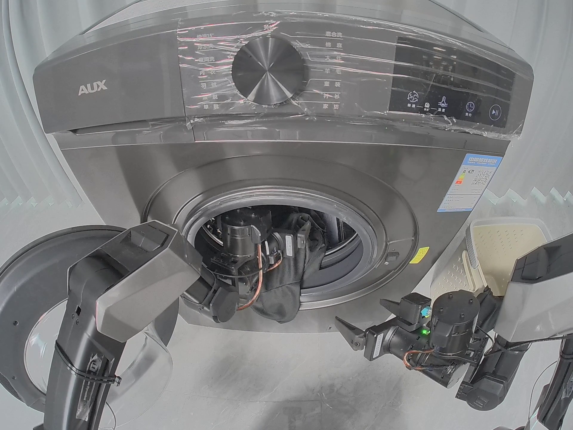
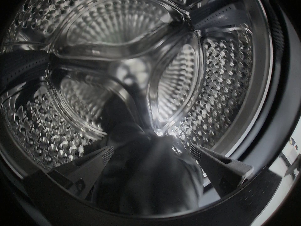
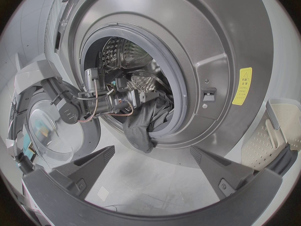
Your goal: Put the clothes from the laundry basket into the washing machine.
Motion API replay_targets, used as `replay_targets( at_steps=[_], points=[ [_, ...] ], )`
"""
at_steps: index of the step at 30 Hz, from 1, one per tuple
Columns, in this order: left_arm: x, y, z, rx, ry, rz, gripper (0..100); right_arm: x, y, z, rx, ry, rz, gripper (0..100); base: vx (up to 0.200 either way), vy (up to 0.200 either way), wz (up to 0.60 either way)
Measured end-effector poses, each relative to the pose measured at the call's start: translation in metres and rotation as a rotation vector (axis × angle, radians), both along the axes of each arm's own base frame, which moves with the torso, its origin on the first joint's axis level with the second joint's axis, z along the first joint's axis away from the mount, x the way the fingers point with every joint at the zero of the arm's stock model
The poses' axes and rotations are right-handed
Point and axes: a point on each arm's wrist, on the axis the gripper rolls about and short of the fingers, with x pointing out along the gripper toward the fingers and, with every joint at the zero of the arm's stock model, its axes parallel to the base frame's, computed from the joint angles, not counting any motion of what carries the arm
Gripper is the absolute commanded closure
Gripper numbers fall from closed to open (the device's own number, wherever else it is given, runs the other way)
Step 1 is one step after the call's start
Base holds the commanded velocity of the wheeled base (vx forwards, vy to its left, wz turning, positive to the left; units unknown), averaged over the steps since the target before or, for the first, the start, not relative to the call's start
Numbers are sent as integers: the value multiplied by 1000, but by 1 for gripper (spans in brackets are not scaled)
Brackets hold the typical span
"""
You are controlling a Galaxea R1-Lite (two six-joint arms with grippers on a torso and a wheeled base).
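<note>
The grey washing machine (image 1: 334, 168) stands in front of me with its round opening uncovered. A dark garment (image 1: 277, 294) hangs over the lower rim of the opening, partly inside the drum (image 2: 125, 47) and partly drooping outside (image 3: 139, 132). My left gripper (image 1: 298, 240) is at the mouth of the drum, open, and the dark garment (image 2: 150, 179) lies between and below its spread fingers (image 2: 106, 154). My right gripper (image 1: 364, 321) is low in front of the machine, open and holding nothing (image 3: 152, 151). The cream laundry basket (image 1: 507, 246) stands at the machine's right side, behind the right arm.
The machine's glass door (image 1: 36, 306) is swung fully open to the left, close beside my left arm. Pale floor (image 1: 268, 377) stretches in front of the machine. The basket's wall (image 3: 282, 126) is close to the right wrist.
</note>
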Motion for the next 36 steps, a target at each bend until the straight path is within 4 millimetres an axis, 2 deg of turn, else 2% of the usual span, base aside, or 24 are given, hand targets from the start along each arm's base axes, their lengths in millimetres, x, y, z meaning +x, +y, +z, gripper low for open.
replay_targets(
  at_steps=[9, 17, 18, 28, 31, 36],
  points=[
    [-41, 2, -30, 69, 168, -136, 0, 0, 0, 0, -1, 1, 0, 0, 0, 0, 0],
    [-45, 5, -41, 94, 199, -140, 0, 0, 0, 0, 0, 0, 1, 0, 0, 0, 0],
    [-44, 5, -42, 99, 198, -141, 100, 0, 0, 0, 0, 0, 1, 0, 0, 0, 0],
    [-41, 1, -47, 103, 193, -144, 100, 0, 1, 0, 2, -2, 1, 0, 0, 0, 0],
    [-32, -2, -36, 76, 147, -128, 100, 0, 0, 0, 3, -2, 0, 0, 0, 0, 0],
    [-9, -3, -5, 12, 27, -55, 100, 1, 1, 1, 5, -2, 0, 0, 0, 0, 0]
  ],
)
